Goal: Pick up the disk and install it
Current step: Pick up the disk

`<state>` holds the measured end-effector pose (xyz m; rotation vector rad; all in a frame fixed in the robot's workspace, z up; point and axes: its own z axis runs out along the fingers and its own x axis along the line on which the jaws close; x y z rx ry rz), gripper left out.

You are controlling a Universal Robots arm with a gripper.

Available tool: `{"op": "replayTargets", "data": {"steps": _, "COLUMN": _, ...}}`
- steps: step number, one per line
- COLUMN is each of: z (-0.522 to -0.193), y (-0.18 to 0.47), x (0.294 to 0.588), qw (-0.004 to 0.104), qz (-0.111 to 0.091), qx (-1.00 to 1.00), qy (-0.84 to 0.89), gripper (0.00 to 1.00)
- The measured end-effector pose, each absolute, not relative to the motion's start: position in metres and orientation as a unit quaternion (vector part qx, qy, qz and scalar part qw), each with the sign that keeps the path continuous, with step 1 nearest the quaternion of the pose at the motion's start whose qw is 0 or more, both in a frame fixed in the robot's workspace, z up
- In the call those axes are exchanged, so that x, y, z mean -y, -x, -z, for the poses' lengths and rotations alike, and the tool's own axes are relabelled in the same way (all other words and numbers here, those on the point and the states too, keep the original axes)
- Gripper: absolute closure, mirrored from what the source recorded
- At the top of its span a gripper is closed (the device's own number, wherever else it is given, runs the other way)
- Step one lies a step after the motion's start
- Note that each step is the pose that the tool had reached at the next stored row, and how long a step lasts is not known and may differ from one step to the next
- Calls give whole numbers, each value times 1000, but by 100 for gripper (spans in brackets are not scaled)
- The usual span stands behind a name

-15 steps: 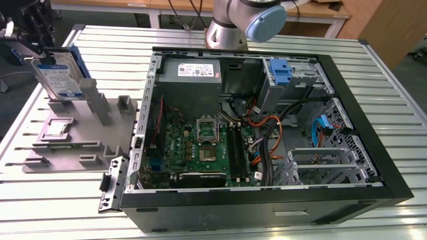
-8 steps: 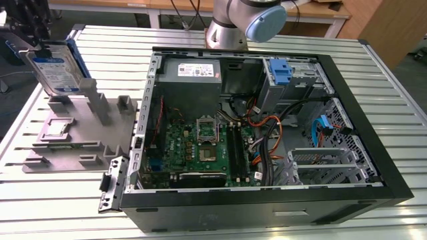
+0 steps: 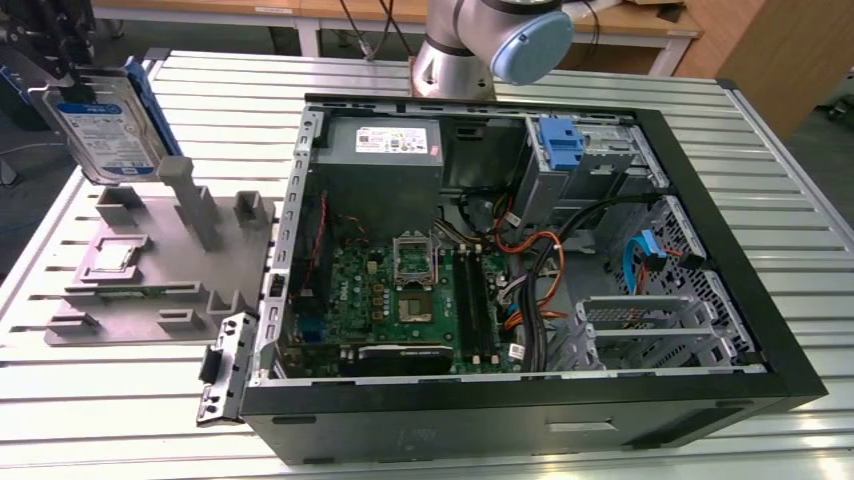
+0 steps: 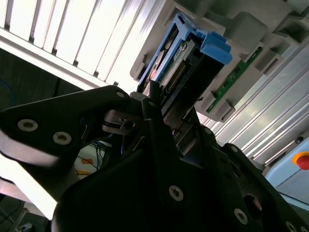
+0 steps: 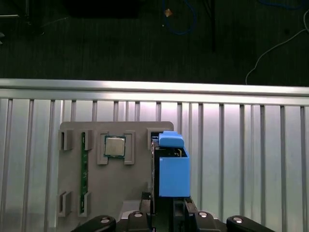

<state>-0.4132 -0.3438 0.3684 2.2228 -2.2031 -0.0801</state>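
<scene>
The disk (image 3: 107, 125), silver with a white-and-blue label and blue rails, stands on edge at the exterior view's far left, just over the grey holder plate (image 3: 147, 270). My gripper (image 3: 60, 70) comes in from above and is shut on its upper end. In the first wrist view the disk's blue carrier (image 5: 172, 169) sticks out from between the dark fingers (image 5: 186, 212), with the holder plate (image 5: 116, 188) behind it. The second wrist view shows the disk (image 4: 193, 53) edge-on beyond the gripper (image 4: 164, 108). I cannot tell whether the disk's lower edge still touches the plate.
The open computer case (image 3: 694, 300) lies to the exterior view's right, with motherboard (image 3: 400, 290), grey power supply (image 3: 394, 140), a blue bracket (image 3: 561, 140) and a metal drive cage (image 3: 641, 330). A processor chip (image 5: 115, 146) and a memory stick (image 5: 83, 169) sit in the holder plate. The arm's base (image 3: 481, 40) stands behind the case.
</scene>
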Motion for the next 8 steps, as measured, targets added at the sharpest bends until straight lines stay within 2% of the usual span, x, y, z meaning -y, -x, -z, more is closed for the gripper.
{"op": "replayTargets", "data": {"steps": 8, "z": -377, "y": 413, "x": 344, "qw": 6, "qz": 26, "qx": 704, "qy": -710, "gripper": 65}}
